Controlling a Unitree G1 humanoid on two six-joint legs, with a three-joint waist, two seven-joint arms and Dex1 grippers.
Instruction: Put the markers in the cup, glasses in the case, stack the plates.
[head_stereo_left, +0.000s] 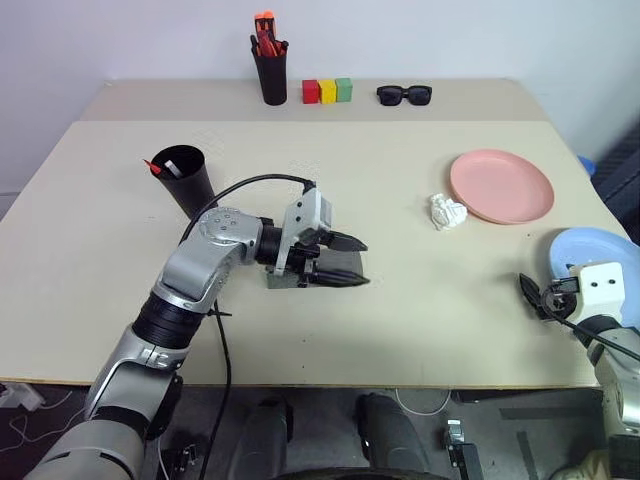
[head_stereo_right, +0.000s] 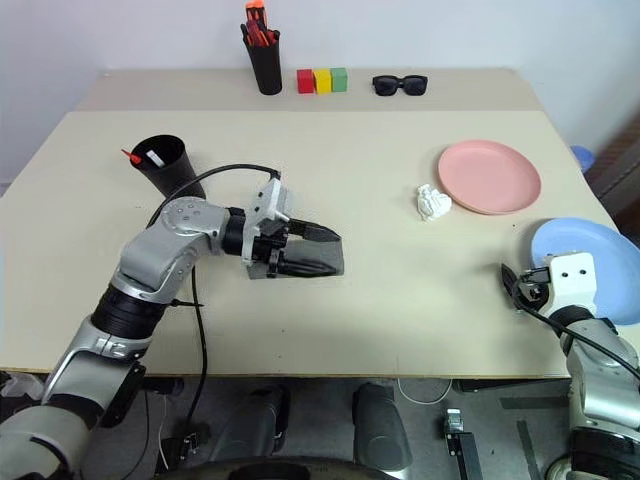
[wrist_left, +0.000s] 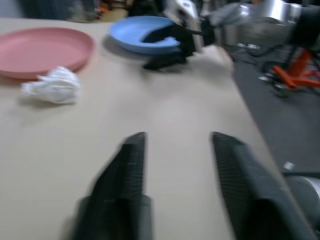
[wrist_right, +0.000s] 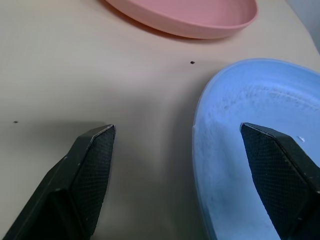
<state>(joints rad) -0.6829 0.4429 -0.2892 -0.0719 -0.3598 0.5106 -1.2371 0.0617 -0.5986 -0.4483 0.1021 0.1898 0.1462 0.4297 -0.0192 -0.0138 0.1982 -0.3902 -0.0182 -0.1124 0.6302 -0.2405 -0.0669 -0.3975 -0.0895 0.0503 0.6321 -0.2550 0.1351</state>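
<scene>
Fingers of left gripper (head_stereo_left: 345, 262) apart over grey case (head_stereo_right: 312, 262) at tabletop middle; right gripper (wrist_right: 187, 150) fingers wide apart astride rim of light blue plate (wrist_right: 260, 150), near salmon pink plate (head_stereo_left: 501, 185) by right edge

You are looking at a beige table (head_stereo_left: 380, 330) with a raised strip along its far edge; on that strip a black pen holder (head_stereo_left: 272, 78), three coloured blocks (head_stereo_left: 328, 91) and black sunglasses (head_stereo_left: 404, 95) are standing in a row; on the main top the black cup (head_stereo_left: 187, 178) is sitting at the left, the grey case (head_stereo_right: 315, 262) is lying near the middle, a crumpled white paper (head_stereo_left: 447, 211) is resting just beside the pink plate (head_stereo_left: 502, 186), and the blue plate (head_stereo_right: 590, 262) is lying near the right edge.
</scene>
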